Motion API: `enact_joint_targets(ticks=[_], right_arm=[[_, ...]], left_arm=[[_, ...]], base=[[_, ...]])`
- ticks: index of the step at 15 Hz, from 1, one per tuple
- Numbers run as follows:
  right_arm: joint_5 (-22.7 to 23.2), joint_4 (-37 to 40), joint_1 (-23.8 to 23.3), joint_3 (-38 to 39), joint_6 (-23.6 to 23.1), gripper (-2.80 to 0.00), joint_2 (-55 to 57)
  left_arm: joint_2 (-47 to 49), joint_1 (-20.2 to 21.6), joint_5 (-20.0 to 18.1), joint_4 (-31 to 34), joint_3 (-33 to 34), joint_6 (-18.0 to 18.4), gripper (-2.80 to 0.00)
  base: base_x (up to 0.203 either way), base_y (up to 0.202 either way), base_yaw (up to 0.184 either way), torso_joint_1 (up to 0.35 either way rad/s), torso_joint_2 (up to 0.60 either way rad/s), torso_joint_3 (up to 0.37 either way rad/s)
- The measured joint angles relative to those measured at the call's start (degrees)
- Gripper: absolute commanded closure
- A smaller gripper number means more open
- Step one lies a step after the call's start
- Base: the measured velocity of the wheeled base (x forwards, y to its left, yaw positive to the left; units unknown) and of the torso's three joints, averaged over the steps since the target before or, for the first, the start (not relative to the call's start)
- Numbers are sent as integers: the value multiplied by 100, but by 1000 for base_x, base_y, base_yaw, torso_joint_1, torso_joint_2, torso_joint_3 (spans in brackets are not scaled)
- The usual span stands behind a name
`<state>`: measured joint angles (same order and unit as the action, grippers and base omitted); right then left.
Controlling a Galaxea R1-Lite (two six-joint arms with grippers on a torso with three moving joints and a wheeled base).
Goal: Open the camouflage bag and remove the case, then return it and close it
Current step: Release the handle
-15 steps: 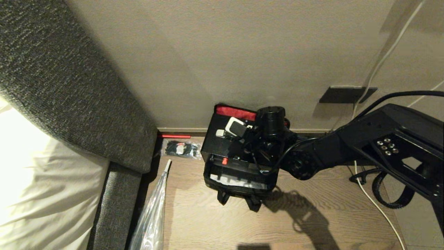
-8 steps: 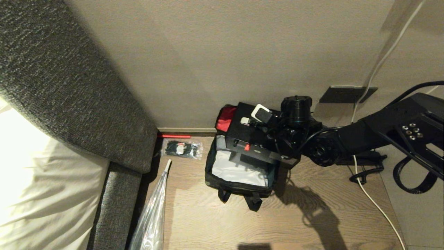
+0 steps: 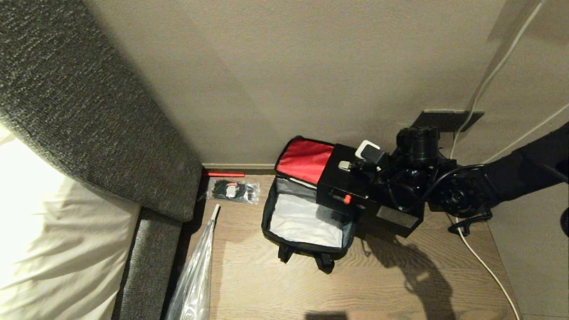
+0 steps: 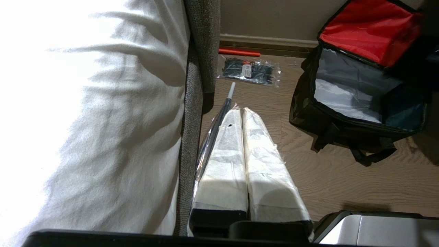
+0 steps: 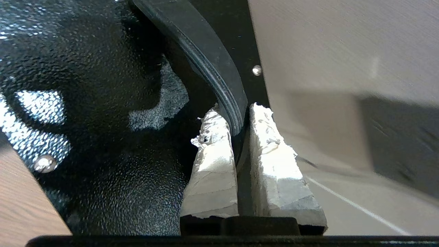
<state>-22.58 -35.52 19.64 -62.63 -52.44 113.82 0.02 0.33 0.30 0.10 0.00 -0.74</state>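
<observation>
Wooden floor runs up to a beige wall, and the camouflage bag stands on this floor close to the wall. Its lid is thrown back against the wall, so the red lining faces up, and the pale grey inside of the bag is bare. The case is out of the bag: it hangs in the air just to the right of the bag, over the bag's right rim and the floor beside it, with its small red catch turned to the bag. The right gripper pinches the black handle of the case between its two white padded fingers, which are closed tight on it. To the left of the bag, a small clear packet of black items lies by the skirting, and a grey sofa with a white cushion stands further left. The left gripper is parked high to the left of the bag, its padded fingers pressed together with nothing between them.
</observation>
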Motion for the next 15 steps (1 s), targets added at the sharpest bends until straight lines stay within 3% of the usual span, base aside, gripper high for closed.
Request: enact_joint_targets(ticks=[8,15], right_arm=[[-11,312,-1335,1226,34,0,-952],[41,305,-1592,1423,371,0,-787]], left_arm=[[0,-9,2,0,0,0,0],[0,0,0,0,0,0,0]], base=[[0,0,0,0,0,0],[0,0,0,0,0,0]])
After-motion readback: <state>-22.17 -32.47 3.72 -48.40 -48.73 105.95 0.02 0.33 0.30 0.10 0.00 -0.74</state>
